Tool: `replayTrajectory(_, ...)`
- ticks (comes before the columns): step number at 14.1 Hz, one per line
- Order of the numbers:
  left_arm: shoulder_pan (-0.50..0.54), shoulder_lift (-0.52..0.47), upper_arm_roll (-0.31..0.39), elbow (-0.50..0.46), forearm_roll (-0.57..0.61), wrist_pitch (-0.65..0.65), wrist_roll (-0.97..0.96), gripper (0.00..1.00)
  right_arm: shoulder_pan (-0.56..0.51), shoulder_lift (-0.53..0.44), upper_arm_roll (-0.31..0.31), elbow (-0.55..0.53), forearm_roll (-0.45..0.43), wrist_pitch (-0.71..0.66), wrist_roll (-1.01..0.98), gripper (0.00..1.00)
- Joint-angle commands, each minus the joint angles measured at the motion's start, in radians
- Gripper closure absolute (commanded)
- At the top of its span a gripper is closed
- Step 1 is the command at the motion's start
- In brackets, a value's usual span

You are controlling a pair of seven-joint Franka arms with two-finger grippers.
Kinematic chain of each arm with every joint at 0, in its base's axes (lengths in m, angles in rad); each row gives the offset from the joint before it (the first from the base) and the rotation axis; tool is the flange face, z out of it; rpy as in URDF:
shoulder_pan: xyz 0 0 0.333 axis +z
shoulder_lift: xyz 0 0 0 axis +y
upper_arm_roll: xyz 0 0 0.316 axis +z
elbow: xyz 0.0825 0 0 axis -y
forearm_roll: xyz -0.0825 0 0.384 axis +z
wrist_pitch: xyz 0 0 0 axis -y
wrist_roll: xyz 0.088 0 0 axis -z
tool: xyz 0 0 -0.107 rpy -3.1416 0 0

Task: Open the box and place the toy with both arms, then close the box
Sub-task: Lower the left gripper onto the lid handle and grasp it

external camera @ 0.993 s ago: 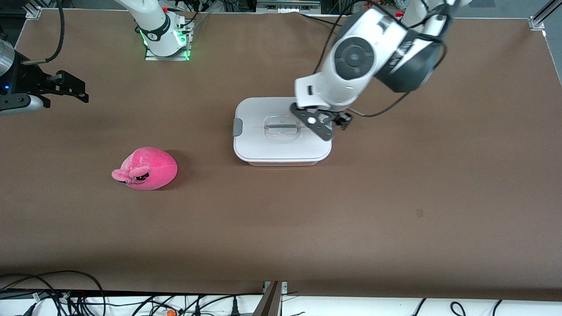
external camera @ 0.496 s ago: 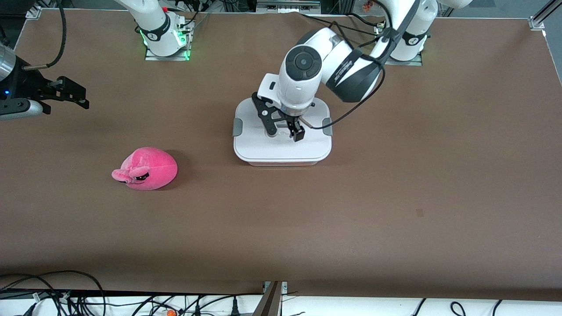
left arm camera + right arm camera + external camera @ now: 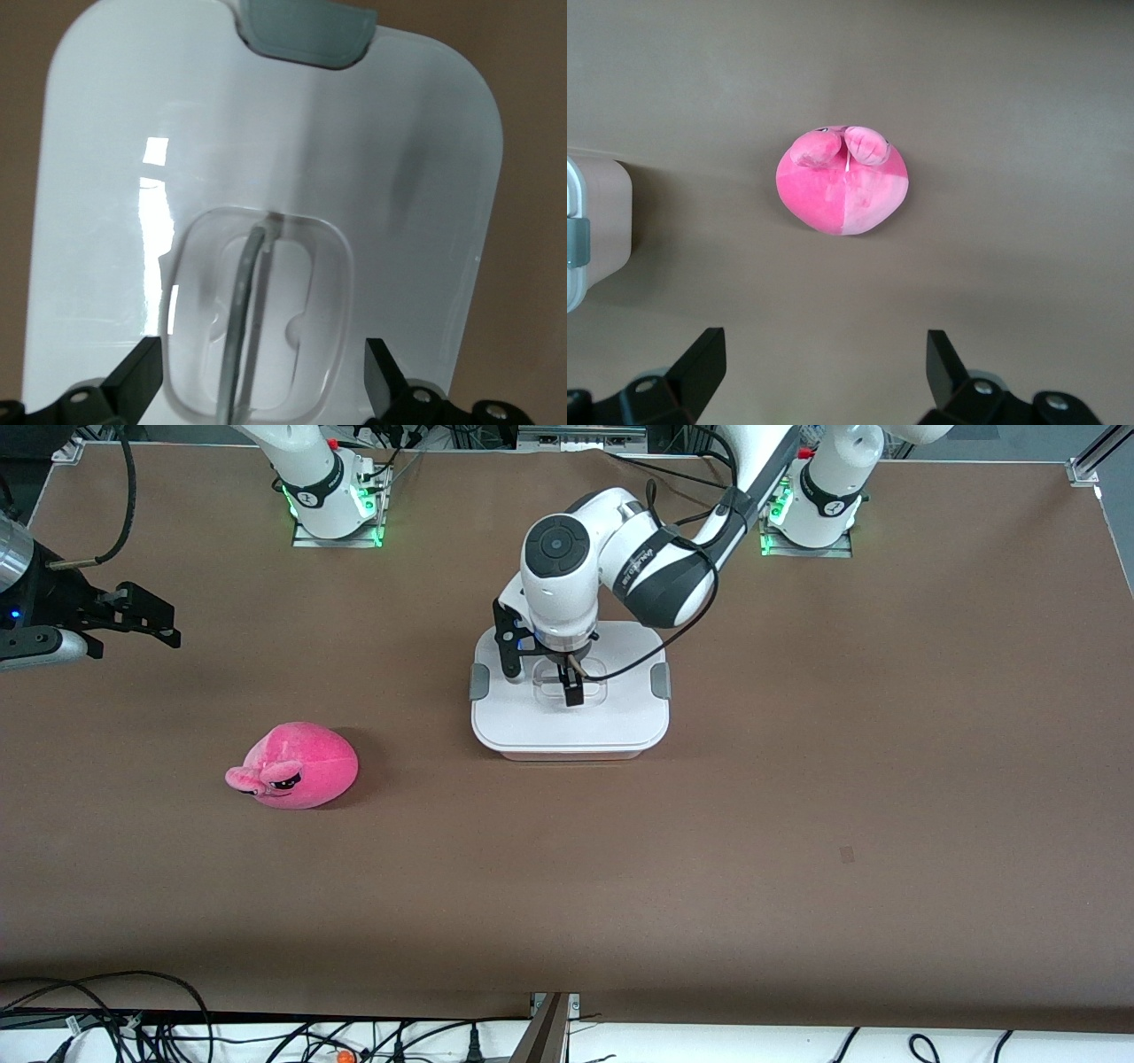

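Front view: left claw (image 3: pixel 542 684), spread wide, hangs over the box (image 3: pixel 569 722) lid's handle (image 3: pixel 592 671).

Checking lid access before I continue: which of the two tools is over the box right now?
The left tool, open, over the box lid's clear handle. The right tool, open, waits at the right arm's end of the table, up from the toy.

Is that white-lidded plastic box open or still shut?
Shut: the white lid lies flat on the translucent pinkish plastic box, grey side clip down.
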Motion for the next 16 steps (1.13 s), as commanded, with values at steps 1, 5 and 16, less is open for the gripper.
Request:
replayTrajectory(1,-0.011,-0.025,0.012,-0.051,0.021,0.013,0.022,0.00,-0.004,0.020,0.003,0.030,-0.003,-0.007,-0.007,0.00)
replayTrajectory(5,-0.020,-0.054,0.013,-0.056,0.023,-0.006,0.028,0.41,-0.002,0.020,0.003,0.030,-0.003,-0.006,-0.006,0.00)
replayTrajectory(16,-0.017,-0.062,0.013,-0.046,0.023,-0.007,0.045,1.00,-0.001,0.066,0.007,0.030,-0.004,-0.009,-0.008,0.00)
